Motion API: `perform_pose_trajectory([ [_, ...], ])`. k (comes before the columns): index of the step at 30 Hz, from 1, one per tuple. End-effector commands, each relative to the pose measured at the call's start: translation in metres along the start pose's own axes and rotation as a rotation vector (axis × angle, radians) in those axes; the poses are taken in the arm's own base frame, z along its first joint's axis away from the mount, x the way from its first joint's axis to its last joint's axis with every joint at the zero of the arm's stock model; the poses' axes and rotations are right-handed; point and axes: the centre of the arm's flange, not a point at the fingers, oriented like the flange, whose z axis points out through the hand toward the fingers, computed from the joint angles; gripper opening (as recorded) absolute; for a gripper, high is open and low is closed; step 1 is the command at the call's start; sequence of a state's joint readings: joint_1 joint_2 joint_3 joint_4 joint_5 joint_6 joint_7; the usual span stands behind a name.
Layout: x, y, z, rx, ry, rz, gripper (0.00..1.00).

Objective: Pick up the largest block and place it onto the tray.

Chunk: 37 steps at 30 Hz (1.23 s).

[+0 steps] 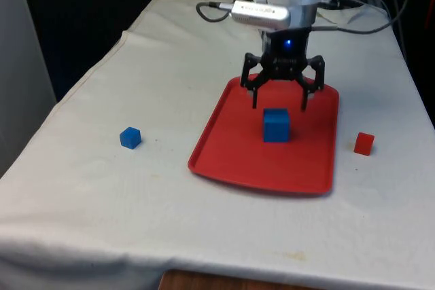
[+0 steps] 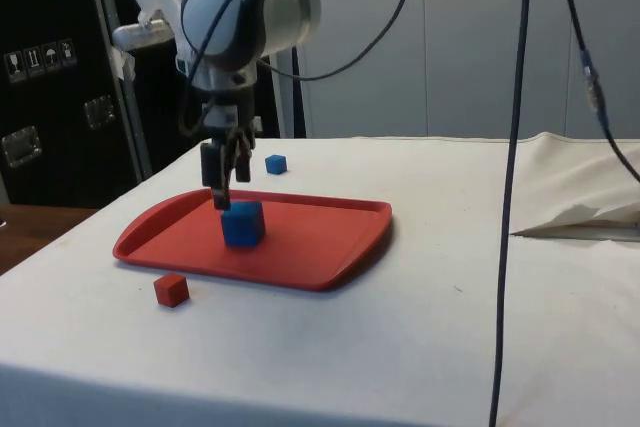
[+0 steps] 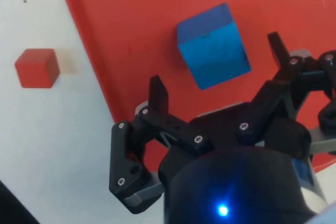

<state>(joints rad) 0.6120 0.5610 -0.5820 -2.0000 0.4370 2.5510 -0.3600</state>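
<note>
Working from the front view's left across: you are looking at a small blue block [image 1: 130, 137] sitting alone on the white cloth [image 1: 102, 188], well apart from everything else and no part of this step.

Next comes the red tray [image 1: 224, 161], and the large blue block [image 1: 276, 125] is resting flat on it, roughly mid-tray and a little toward the tray's right side. That is the task's thing, and it is lying on the tray already, so I judge the placing as done.

Your claw [image 1: 280, 102] is hanging just above and slightly behind that block, toward the far end of the tray, with its two fingers spread wide and gripping nothing. Neither finger is touching the block; the wrist view is showing the block [image 3: 212, 44] clear of both fingertips [image 3: 158, 91], sitting ahead of the gap between them and turned a little askew to the fingers. The side view is showing the same: claw [image 2: 225, 187] over the block [image 2: 242, 223], apart from it.

So the move ahead turns on this: the block is lying below and nearer than the claw, and a straight lift should clear it.

Farthest right, a small red block [image 1: 363, 143] is sitting on the cloth just beside the tray's right edge.
</note>
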Motion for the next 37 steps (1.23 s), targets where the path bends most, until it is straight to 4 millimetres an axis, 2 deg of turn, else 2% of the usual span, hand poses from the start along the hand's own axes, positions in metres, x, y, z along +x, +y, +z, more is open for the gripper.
perform_pose_trajectory([
  [1, 0.000, 0.001, -0.005, -0.006, -0.001, 0.003, 1.00],
  [8, 0.005, 0.003, -0.032, 0.007, 0.019, 0.013, 1.00],
  [9, 0.006, 0.001, -0.028, 0.014, 0.024, 0.007, 1.00],
  [12, 0.007, 0.004, -0.045, 0.011, 0.026, 0.017, 1.00],
  [16, 0.008, 0.006, -0.059, 0.017, 0.036, 0.024, 1.00],
  [17, 0.009, 0.004, -0.055, 0.024, 0.040, 0.018, 1.00],
  [24, 0.011, 0.008, -0.088, 0.029, 0.055, 0.036, 1.00],
  [27, 0.012, 0.007, -0.091, 0.039, 0.066, 0.033, 1.00],
  [28, 0.012, 0.009, -0.100, 0.034, 0.063, 0.041, 1.00],
  [36, 0.016, 0.010, -0.126, 0.046, 0.085, 0.051, 1.00],
  [37, 0.016, 0.009, -0.125, 0.055, 0.092, 0.046, 1.00],
])
